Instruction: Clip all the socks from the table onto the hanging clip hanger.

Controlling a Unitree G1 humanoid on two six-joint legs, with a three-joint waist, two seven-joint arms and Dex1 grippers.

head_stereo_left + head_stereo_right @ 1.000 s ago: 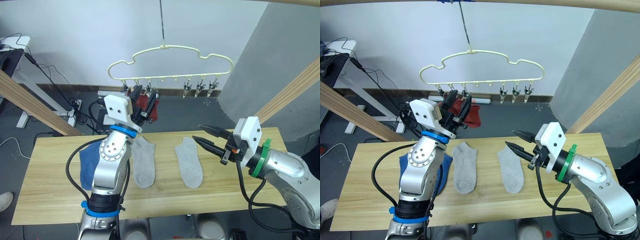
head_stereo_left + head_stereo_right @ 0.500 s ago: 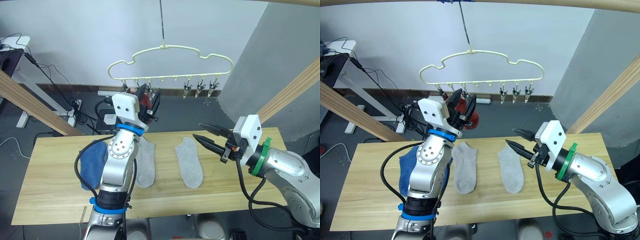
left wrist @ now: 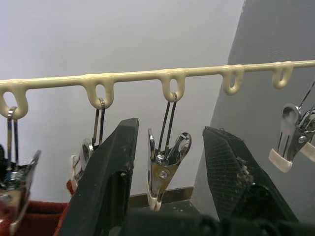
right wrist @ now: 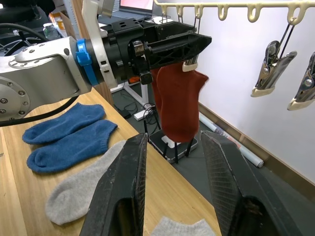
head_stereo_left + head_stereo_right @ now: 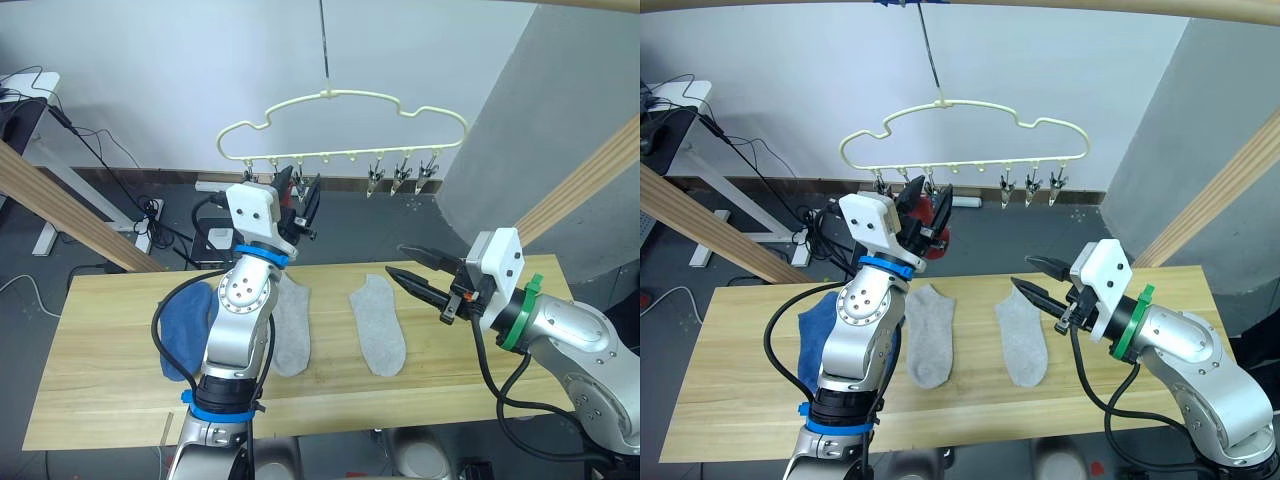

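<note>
The cream clip hanger (image 5: pixel 340 97) hangs above the far edge of the table (image 5: pixel 110 395). My left gripper (image 5: pixel 300 185) is raised to its row of clips and is open, its fingers (image 3: pixel 110 172) standing either side of one empty metal clip (image 3: pixel 165 167) without touching it. Rust red socks (image 4: pixel 178 103) hang from the clips just to the left of it. On the table lie two grey socks (image 5: pixel 290 325) (image 5: pixel 378 325) and two blue socks (image 4: pixel 69 132) at the left. My right gripper (image 5: pixel 397 261) hovers open above the table's right part, holding nothing.
Slanted wooden poles (image 5: pixel 60 205) (image 5: pixel 590 175) of a frame flank the table on both sides. Three more empty clips (image 5: pixel 402 170) hang at the hanger's right end. Cables and a white desk leg (image 5: pixel 60 160) lie on the floor behind.
My left gripper has moved a little right, from in front of the red socks to the empty clip beside them. The right arm has barely moved.
</note>
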